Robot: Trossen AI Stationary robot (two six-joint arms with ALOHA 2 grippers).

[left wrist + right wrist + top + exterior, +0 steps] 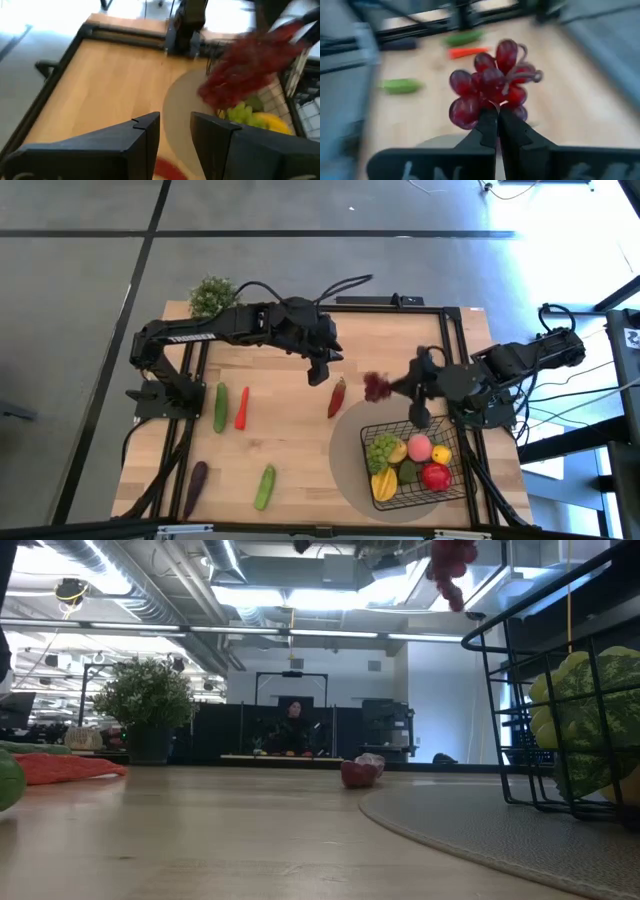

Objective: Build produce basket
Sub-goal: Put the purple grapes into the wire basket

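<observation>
right gripper (496, 120): I've got it pinched tight on the dark red grapes (378, 386), held up off the table just outside the basket's far rim; high carry so the bunch clears the wire.
left gripper (318, 370): hovering mid-table near the chili (336, 397), fingers slightly apart, holding nothing; looks parked clear of the right arm's path.
basket (452, 486): on the grey mat (345, 455), near right corner; green grapes, peach, apple, lemon already in.
left to load: cucumbers (220, 406), carrot (242, 407), chili, eggplant (195, 477).
</observation>
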